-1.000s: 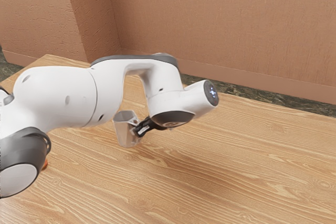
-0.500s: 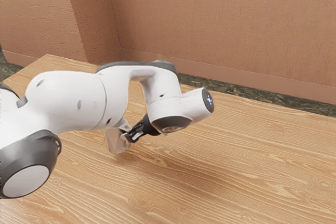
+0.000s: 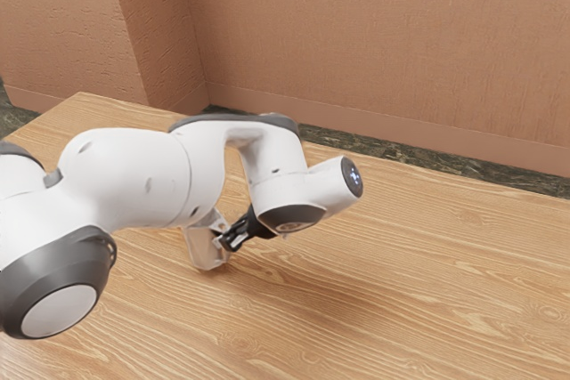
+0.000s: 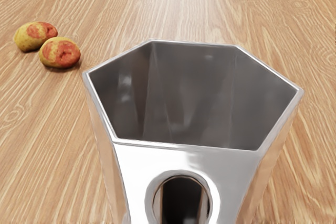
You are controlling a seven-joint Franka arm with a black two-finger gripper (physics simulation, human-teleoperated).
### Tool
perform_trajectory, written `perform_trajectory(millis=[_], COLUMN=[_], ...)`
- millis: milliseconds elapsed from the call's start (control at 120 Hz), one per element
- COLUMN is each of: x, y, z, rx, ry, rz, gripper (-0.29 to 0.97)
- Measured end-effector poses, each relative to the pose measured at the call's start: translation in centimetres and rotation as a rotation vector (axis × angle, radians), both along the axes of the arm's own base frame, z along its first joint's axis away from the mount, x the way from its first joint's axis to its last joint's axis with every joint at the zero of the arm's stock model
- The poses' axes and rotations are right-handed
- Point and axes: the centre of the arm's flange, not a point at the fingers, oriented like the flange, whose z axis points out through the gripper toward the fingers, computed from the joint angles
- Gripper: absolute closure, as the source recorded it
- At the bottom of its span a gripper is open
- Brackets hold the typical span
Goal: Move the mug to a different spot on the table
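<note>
**Metal mug pinched at the bench's near side**

Exterior view: the white arm (image 3: pixel 134 180) comes in from the exterior view's left and bends down over the wooden bench (image 3: pixel 427 291). Its black end effector (image 3: pixel 233 236) sits low, just under the last white joint, and points toward the exterior view's left. The silver mug (image 3: pixel 201 248) stands right against it, partly tucked behind the arm's thick forearm. The fingers look drawn in on the mug's upper wall, pinching it from the side that faces the wrist. The mug leans slightly rather than standing straight. Its base is down at the bench surface, but I cannot tell whether it touches the wood or hangs just above it. Behind the bench runs a brown textured wall (image 3: pixel 401 33) with a dark strip of floor (image 3: pixel 445 159) at its foot.

Wrist view: the mug (image 4: pixel 189 103) is directly under the hand, mouth open to the camera. It is six-sided, of shiny metal, and nothing lies inside it. A rounded handle (image 4: pixel 181 203) with a dark opening sits on the face nearest the hand. Beyond the mug, on the bench (image 4: pixel 262 14), lie two small yellow-and-red fruits (image 4: pixel 35 35) (image 4: pixel 60 52). They touch each other and lie well apart from the mug.
</note>
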Motion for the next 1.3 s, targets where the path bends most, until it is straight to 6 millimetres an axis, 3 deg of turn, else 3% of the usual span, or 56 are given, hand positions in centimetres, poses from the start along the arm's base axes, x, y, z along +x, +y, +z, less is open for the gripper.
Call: perform_trajectory(millis=[350,667,1067,1117,1183,1258,1300], x=[0.3,0.4,0.3,0.3,0.1,-0.9,-1.7], y=[-0.1,-0.1,-2.0,-2.7,-4.3,-5.9,-5.3], z=[-0.9,-1.0,-0.7,0.4,4.5,12.6,17.7], rx=[-0.043,-0.066,-0.216,-0.261,-0.351,-0.504,-0.583], ry=[-0.014,-0.020,-0.052,-0.070,-0.113,-0.181,-0.211], rz=[0.008,0.009,0.047,0.053,0.038,0.005,-0.006], gripper=[0.66,0.45,0.36,0.34,0.25,0.17,0.14])
